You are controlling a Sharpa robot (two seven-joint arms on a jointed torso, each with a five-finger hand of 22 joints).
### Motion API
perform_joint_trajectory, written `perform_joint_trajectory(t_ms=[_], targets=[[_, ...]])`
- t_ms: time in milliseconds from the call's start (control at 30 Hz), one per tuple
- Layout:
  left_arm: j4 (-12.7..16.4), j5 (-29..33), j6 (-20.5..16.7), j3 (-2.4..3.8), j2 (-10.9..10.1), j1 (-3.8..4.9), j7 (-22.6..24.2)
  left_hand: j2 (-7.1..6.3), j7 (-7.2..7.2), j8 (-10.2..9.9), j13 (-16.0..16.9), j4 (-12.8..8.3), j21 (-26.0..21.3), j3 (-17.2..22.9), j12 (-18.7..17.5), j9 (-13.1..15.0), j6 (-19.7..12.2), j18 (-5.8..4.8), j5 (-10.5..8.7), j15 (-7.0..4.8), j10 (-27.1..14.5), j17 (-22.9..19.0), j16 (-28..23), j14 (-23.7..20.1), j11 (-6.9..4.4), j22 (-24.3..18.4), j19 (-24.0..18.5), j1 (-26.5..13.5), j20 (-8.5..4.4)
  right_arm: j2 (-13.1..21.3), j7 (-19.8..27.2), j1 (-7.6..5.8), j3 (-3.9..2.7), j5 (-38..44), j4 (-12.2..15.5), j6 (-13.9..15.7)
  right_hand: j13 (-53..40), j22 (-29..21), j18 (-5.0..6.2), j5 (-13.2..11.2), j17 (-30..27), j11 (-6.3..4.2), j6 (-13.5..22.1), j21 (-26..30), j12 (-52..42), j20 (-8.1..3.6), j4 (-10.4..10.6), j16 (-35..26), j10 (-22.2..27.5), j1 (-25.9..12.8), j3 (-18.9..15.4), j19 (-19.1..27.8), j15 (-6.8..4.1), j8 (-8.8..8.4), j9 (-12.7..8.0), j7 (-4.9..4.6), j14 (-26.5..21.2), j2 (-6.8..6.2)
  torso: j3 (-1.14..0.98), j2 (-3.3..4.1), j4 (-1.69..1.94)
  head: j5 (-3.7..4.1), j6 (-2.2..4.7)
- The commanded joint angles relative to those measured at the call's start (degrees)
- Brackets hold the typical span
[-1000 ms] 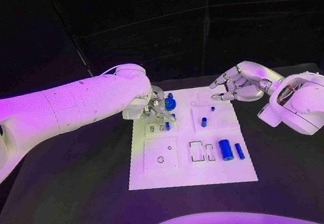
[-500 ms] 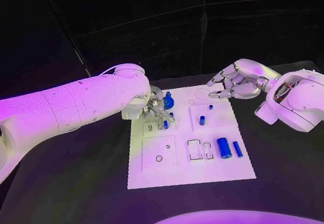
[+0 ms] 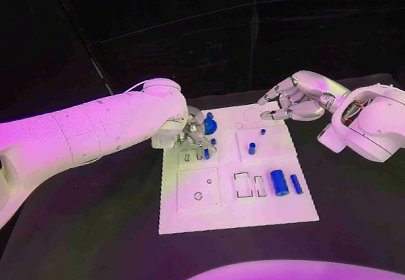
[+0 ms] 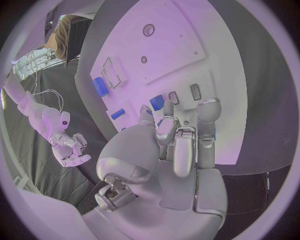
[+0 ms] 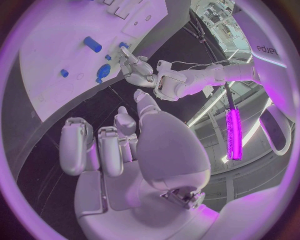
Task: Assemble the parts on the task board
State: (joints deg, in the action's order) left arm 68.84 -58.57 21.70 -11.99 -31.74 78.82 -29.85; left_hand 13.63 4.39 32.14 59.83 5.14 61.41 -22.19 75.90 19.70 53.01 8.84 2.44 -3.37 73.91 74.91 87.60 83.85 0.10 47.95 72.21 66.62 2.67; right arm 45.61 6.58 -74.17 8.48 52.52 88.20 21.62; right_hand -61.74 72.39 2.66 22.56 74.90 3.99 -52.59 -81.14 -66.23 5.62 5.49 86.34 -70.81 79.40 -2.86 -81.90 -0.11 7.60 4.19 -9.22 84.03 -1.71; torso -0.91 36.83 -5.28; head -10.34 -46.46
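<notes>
Board: the white task board [image 3: 235, 200] lies in the middle of the black table [image 3: 78, 275], long side running away from the robot.

Left hand: the left hand [image 3: 190, 133] hangs over the board's far left corner, fingers pointing down and drawn close together. In the left wrist view its fingertips [image 4: 209, 107] sit right at a small blue part [image 4: 157, 102] – whether they pinch it cannot be told from either view.

Right hand: the right hand [image 3: 295, 99] hovers off the board's far right corner, above the table, fingers curled loosely inward with gaps between them (nothing in them).

Parts on the board: a rounded blue piece [image 3: 210, 128] stands at the far edge just beside the left hand; a short blue peg [image 3: 252, 149] stands in the far right panel; a thick blue cylinder [image 3: 279, 182] and a thin blue pin [image 3: 296, 183] lie side by side near the right edge – beside two rectangular slots [image 3: 243, 185].
</notes>
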Motion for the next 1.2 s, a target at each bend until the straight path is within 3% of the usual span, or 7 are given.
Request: perform_joint_trajectory(t_ms=[33,800,1000,1200], targets=[[0.0,0.2,0.8,0.01,0.2,0.00,-0.5,0.07,-0.10,0.3,0.1,-0.2,0.4,0.5,-0.2,0.2,-0.5,-0.89,0.29,-0.28,-0.3,9.7,0.2,4.9,-0.06,0.1,0.0,0.6,-0.08,-0.1,0.2,-0.10,-0.04,-0.3,-0.1,0.4,0.1,-0.1,1.07,0.3,10.4,0.03,0.3,0.3,0.2,0.08,0.0,-0.3,0.3,0.4,-0.2,0.4,-0.24,0.26,-0.1,0.10,4.6,0.05,0.00,-0.05,-0.01,-0.04,-0.06],[-0.1,1.5,0.7,0.01,0.6,-0.33,-0.6,0.24,-0.05,1.4,0.2,-2.3,0.5,3.4,-0.4,1.5,-1.6,-0.89,0.31,-0.23,-0.3,9.8,0.3,5.0,-0.01,0.4,-0.1,2.8,-0.03,-0.6,-0.6,-0.10,-0.04,-0.3,-0.9,0.4,-0.1,0.1,1.02,0.6,10.5,0.00,0.2,0.2,0.1,0.06,0.0,-0.2,0.1,0.5,-0.2,0.2,-0.27,0.34,0.0,0.13,4.6,0.16,0.04,-0.02,0.05,-0.15,0.12],[0.0,2.5,-0.1,0.01,0.6,-0.35,-0.6,1.69,-0.51,1.7,0.2,-5.4,0.7,7.0,-0.5,2.0,-2.1,-0.86,0.37,-0.52,-0.3,9.9,0.3,5.0,-0.47,0.7,-0.1,6.9,-0.17,-0.7,-0.7,-0.10,-0.03,-0.3,-1.1,0.3,-0.1,0.1,1.02,0.6,10.5,0.00,0.2,0.2,0.1,0.06,0.0,-0.2,0.1,0.5,-0.2,0.2,-0.27,0.34,0.0,0.13,4.6,0.16,0.03,0.01,0.02,-0.20,0.04],[0.2,6.8,-2.5,0.02,0.2,-0.37,-0.4,3.25,-1.11,1.8,-0.2,-9.7,0.6,13.4,-1.3,2.4,-2.6,-0.82,0.35,-1.03,-0.8,9.9,0.3,5.0,-1.10,0.7,-0.2,12.3,-0.58,-0.8,-0.7,-0.10,-0.03,-0.3,-1.3,0.2,0.0,0.1,1.02,0.6,10.4,-0.03,0.1,0.2,0.1,0.05,0.0,-0.3,0.1,0.6,-0.1,0.2,-0.29,0.39,0.0,0.15,4.6,0.19,0.02,-0.01,0.02,-0.27,-0.08]])
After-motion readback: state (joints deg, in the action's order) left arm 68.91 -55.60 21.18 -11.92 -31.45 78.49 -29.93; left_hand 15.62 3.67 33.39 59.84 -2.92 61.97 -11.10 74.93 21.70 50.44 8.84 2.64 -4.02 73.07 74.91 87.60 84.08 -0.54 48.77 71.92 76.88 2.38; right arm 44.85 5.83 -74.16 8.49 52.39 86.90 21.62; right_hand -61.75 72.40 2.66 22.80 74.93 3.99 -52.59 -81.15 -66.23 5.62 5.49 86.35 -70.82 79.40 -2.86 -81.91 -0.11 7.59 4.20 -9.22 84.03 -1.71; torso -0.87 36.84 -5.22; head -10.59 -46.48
